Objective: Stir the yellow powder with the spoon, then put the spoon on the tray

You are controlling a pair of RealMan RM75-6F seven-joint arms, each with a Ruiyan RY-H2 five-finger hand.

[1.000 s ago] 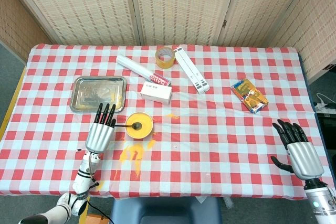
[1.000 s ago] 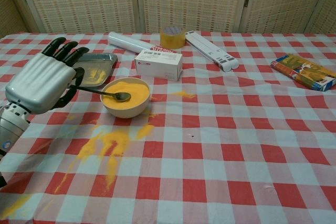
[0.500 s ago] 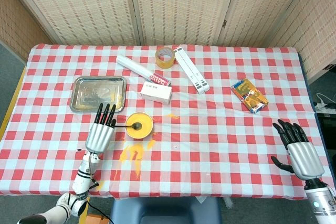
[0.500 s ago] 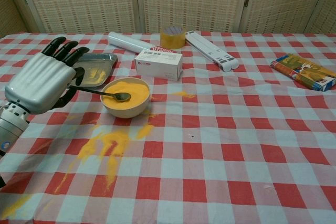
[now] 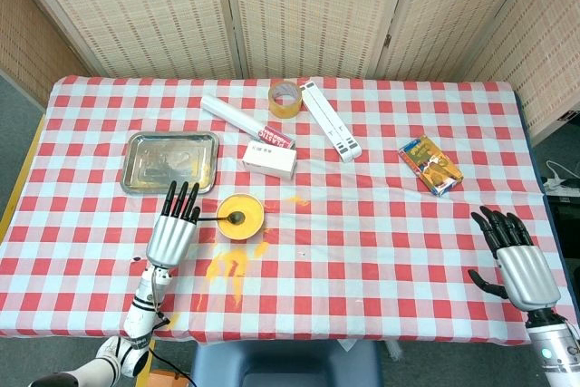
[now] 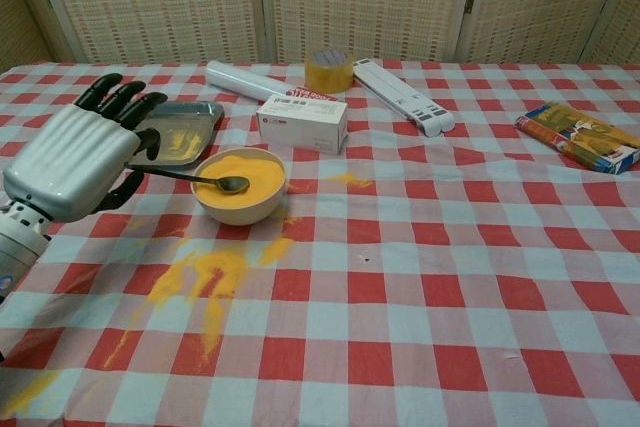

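- The spoon (image 6: 200,178) lies with its scoop on top of the yellow powder (image 6: 252,179) in the small bowl (image 6: 237,209), and its handle runs out over the rim toward the left hand (image 6: 70,159). Propped this way, the handle is easy to take from the side.
- The metal tray (image 5: 171,161) sits just behind and to the left of the bowl. I judge that this makes the set-down after stirring a short carry.
- Spilled yellow powder (image 6: 205,275) streaks the checked tablecloth (image 6: 420,277) in front of the bowl. Rough stirring could add to it.
- The left hand is at the handle's end with its back turned up and its fingers (image 5: 182,198) stretched toward the tray. In the chest view the thumb looks curled under by the handle, but I cannot tell whether it grips the spoon or only touches it.
- The right hand (image 5: 518,258) hovers near the table's right front corner, well apart from everything. It is palm down with its fingers spread and holds nothing.
- The white carton (image 6: 302,123), tape roll (image 6: 330,70) and colourful packet (image 6: 578,135) lie farther back and play no part.
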